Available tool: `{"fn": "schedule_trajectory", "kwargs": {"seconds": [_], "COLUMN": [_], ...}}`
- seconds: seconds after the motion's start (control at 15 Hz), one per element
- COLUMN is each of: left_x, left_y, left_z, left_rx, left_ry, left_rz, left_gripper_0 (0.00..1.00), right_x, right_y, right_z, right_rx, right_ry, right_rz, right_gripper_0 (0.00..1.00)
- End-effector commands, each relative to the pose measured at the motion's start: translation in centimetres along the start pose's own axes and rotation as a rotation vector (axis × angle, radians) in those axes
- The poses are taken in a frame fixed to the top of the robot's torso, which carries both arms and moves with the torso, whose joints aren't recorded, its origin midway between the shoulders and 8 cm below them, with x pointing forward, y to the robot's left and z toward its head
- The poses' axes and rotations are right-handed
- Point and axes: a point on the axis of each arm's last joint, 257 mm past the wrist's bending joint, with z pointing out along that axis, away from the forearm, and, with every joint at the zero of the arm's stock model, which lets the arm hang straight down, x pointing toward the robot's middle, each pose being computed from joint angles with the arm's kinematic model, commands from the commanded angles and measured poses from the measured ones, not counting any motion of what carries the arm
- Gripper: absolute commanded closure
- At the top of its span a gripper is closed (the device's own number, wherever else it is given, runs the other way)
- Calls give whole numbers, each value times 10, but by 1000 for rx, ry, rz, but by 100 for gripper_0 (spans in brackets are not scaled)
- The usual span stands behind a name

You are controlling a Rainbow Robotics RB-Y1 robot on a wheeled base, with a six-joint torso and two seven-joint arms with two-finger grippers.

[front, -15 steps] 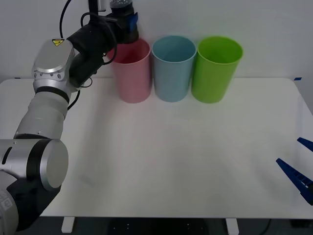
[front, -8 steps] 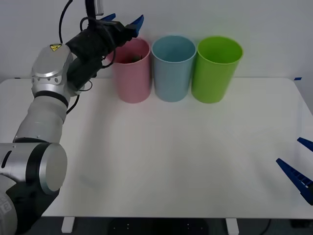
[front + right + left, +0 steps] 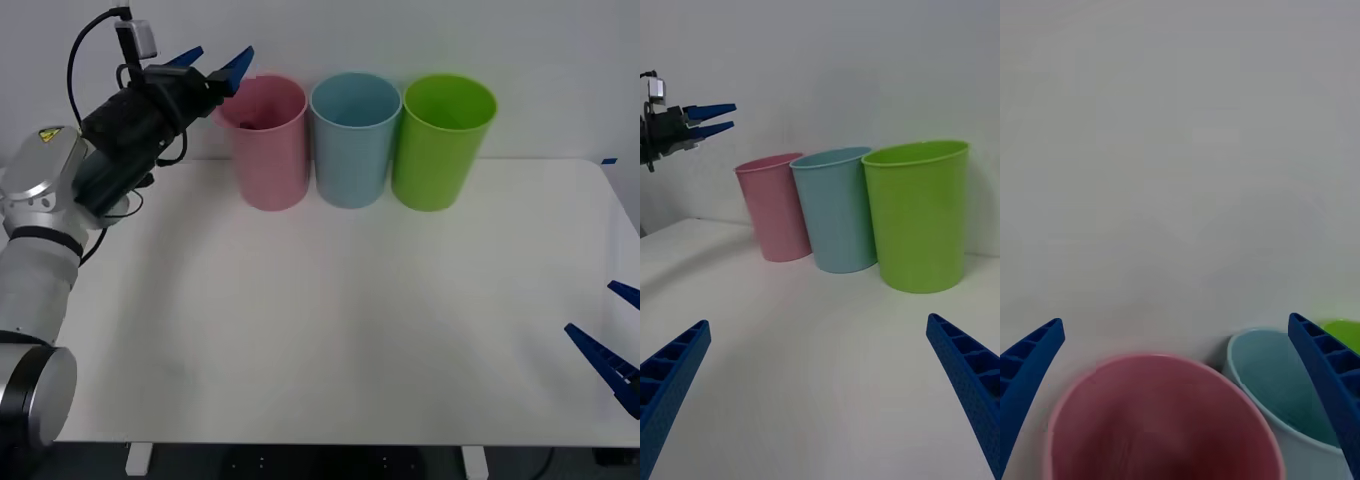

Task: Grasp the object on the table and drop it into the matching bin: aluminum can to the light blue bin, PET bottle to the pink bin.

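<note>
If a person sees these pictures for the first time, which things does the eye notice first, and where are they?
Three tall bins stand in a row at the table's far edge: the pink bin, the light blue bin and a green bin. The left gripper hangs open in the air beside the pink bin's rim, on its left. The right gripper waits open, low at the table's right edge.

smooth plastic pink bin point(image 3: 268, 145) — matt white table point(image 3: 350, 330)
</note>
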Motion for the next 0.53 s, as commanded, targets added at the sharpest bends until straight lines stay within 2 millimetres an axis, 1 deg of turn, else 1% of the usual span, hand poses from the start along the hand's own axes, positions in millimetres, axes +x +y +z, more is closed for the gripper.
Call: {"fn": "schedule_trajectory", "kwargs": {"seconds": [0.07,0.2,0.27,0.4,0.53], "left_x": [-2,-2,0,4,9], "left_y": [11,15,21,27,36], "left_z": [-31,-53,-69,-93,-122], "left_rx": [15,23,22,26,41], "left_ry": [-3,-6,0,10,24], "left_rz": [-9,-9,-5,-4,-3], "left_gripper_0": [0,0,0,0,0], "right_x": [0,0,0,0,0], "right_y": [0,0,0,0,0], "right_z": [0,0,0,0,0], "right_rx": [0,0,0,0,0], "right_ry": [0,0,0,0,0], "right_rz": [0,0,0,0,0], "right_gripper_0": [0,0,0,0,0]}}
